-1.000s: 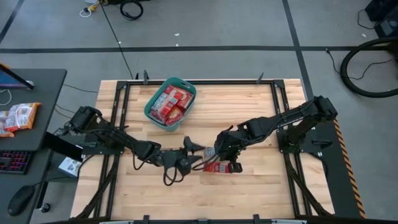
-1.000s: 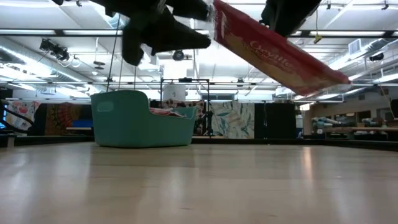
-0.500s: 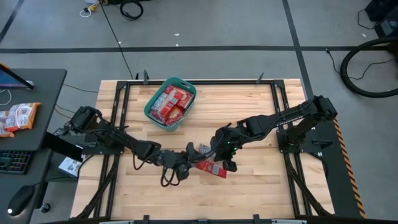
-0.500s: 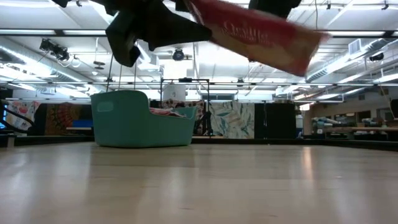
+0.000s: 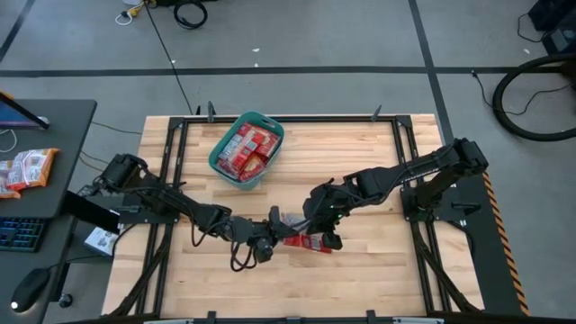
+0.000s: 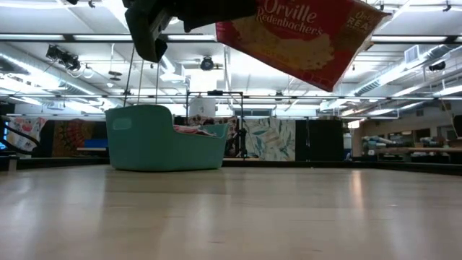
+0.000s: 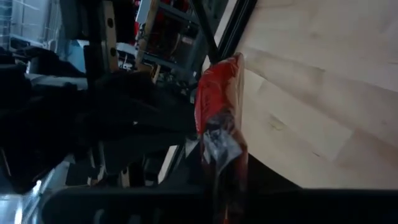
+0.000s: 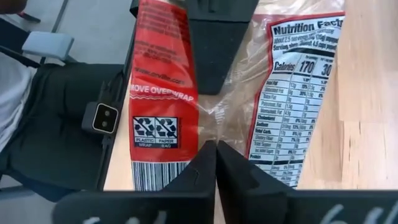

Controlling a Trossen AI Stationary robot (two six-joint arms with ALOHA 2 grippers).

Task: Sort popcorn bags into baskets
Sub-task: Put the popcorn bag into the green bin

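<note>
Wooden table (image 5: 378,261), popcorn bag (image 5: 308,240) pinched between both grippers' fingers (image 8: 205,168)

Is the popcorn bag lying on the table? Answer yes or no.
No: in the low view the popcorn bag hangs in the air, well above the bare wooden table.

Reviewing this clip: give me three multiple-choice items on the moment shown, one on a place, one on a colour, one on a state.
1. Where is the held popcorn bag?
A. in the tub
B. in the air between the two grippers
C. flat on the table

2. What colour is the tub?
A. teal
B. yellow
C. black

3. How does the right gripper stand?
A. wide open
B. out of view
C. shut on the bag's clear seam

Answers: 1 B, the low view shows it well above the table, with the left gripper at its other end. 2 A, teal in high and low views. 3 C, its fingers meet on the wrapper.
</note>
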